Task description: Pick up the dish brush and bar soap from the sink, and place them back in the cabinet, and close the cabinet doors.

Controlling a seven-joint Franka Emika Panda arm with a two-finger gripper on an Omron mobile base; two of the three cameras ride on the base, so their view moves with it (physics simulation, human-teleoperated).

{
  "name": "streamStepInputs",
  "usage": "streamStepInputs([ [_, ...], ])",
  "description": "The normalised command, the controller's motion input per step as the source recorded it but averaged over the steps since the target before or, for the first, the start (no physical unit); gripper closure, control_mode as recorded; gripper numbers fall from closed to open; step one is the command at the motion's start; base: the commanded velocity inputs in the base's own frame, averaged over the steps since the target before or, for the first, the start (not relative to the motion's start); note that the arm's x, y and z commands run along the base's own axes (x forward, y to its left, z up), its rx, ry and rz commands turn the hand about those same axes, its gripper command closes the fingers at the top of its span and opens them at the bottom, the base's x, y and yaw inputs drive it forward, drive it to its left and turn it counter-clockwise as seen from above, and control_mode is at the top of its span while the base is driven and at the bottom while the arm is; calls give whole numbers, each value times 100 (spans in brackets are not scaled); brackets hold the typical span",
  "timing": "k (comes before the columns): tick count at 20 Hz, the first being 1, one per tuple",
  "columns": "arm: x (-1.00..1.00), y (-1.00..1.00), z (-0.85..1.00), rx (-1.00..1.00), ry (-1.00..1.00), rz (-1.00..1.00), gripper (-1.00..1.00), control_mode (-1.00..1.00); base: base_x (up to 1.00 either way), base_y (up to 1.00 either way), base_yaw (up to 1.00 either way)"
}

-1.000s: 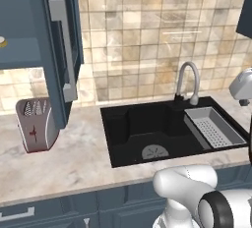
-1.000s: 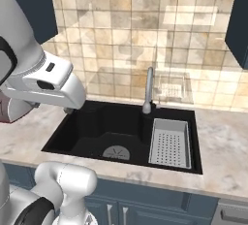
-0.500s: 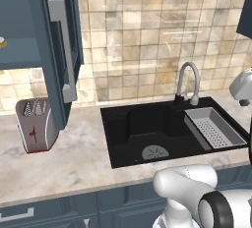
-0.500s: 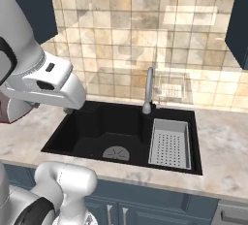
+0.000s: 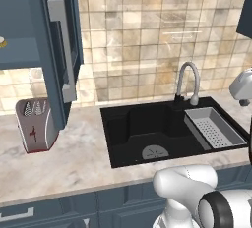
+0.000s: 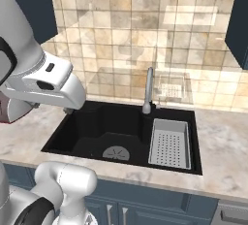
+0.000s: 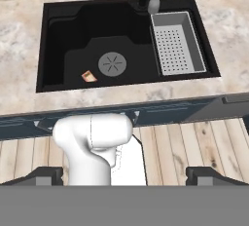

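Bar soap (image 7: pixel 89 76) lying on the sink (image 7: pixel 58 35) floor, just left of the round drain (image 7: pixel 112 64). Nothing moved since a second ago. Arm held high above the surface (image 7: pixel 24 30), looking down. Pincer (image 7: pixel 125 175) tips spread wide apart, holding nothing. Cabinet door (image 5: pixel 61 50) hanging open, far left.

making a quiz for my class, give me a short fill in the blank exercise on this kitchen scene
1. The bar soap lies on the sink floor beside the round grey ____.
2. The perforated grey tray sits in the sink's ____ side, seen from the base views.
3. The toaster stands on the counter below the open cabinet ____.

Missing words: drain; right; door
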Motion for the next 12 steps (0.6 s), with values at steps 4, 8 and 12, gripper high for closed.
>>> streamStepInputs([
  [4, 0, 0, 0, 0, 0, 0, -100, 100, 0, -7, 0],
  [8, 0, 0, 0, 0, 0, 0, -100, 100, 0, -4, 0],
  [12, 0, 0, 0, 0, 0, 0, -100, 100, 0, -6, 0],
])
